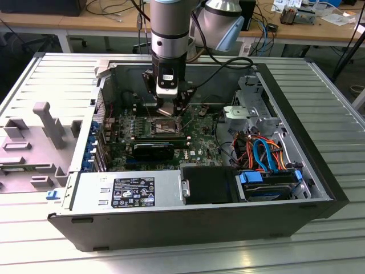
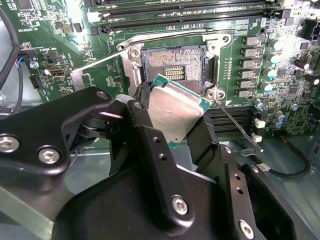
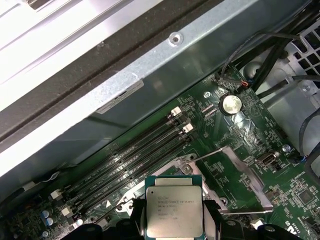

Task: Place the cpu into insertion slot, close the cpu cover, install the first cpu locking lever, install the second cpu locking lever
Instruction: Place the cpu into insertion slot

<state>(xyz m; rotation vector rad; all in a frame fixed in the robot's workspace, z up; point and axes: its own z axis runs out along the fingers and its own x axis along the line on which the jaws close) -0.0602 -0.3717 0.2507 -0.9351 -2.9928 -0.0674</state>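
The cpu point(image 2: 176, 111) is a small flat square chip with a matt grey metal top and a thin green edge. In the first wrist view point(image 3: 174, 207) I can see faint print on its lid. The gripper point(image 2: 172, 119) is made of black, smooth, angular metal parts with silver screws. Its two fingers point(image 2: 150, 135) are closed on the cpu from two opposite sides, so the chip sits between the fingertips with its grey face free.

In the exterior view, the arm point(image 1: 169, 34), a round silver-grey tube with black rings, comes straight down into the open dark grey computer case point(image 1: 296, 228). This case lies on a table of ribbed aluminium slats point(image 1: 319, 85). The gripper point(image 1: 171, 108) points down at the green circuit board point(image 1: 202, 128).

The insertion slot point(image 2: 175, 67) is a small square socket with a shiny silver rim and a dark centre with a field of fine golden contacts. The cpu hangs just above it, a little tilted, and it overlaps the near edge of the slot in the second wrist view. I cannot tell if they already touch.

The cpu cover point(image 3: 252, 180), a thin silvery metal frame, stands open beside the socket. A thin steel wire lever point(image 2: 235, 125) is also lifted, near the gripper.
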